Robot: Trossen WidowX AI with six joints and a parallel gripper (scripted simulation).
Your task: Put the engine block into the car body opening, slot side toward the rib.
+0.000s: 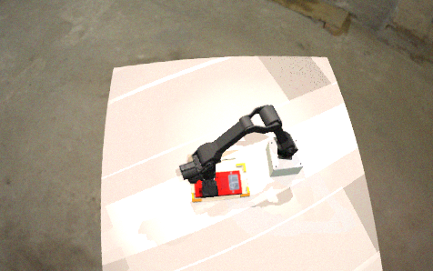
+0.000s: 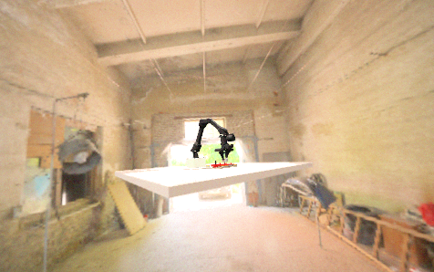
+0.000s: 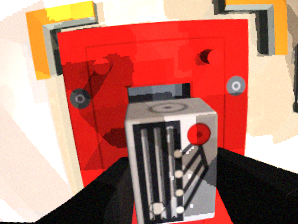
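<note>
The red car body [image 1: 223, 185] [image 3: 165, 60] lies between corner brackets, and a bit of red shows under the arm in the exterior view. My gripper [image 1: 210, 187] [image 2: 225, 160] [image 3: 170, 161] points down over the car body and is shut on the engine block. The engine block [image 3: 197, 111] is a pale grey upright box. Its face toward the wrist camera has dark grooves, pale dots and a red disc. A dark part of the opening [image 3: 156, 91] shows just beyond the block's top. The block covers the rest, with the rib and its own lower end. I cannot tell whether it has entered the opening.
Orange-yellow corner brackets [image 1: 246, 195] [image 3: 37, 42] stand around the car body on a cream board [image 3: 270, 95]. The arm's pale base box [image 1: 286, 172] [image 2: 196, 162] stands beside it. The arm hides part of the board in the top view.
</note>
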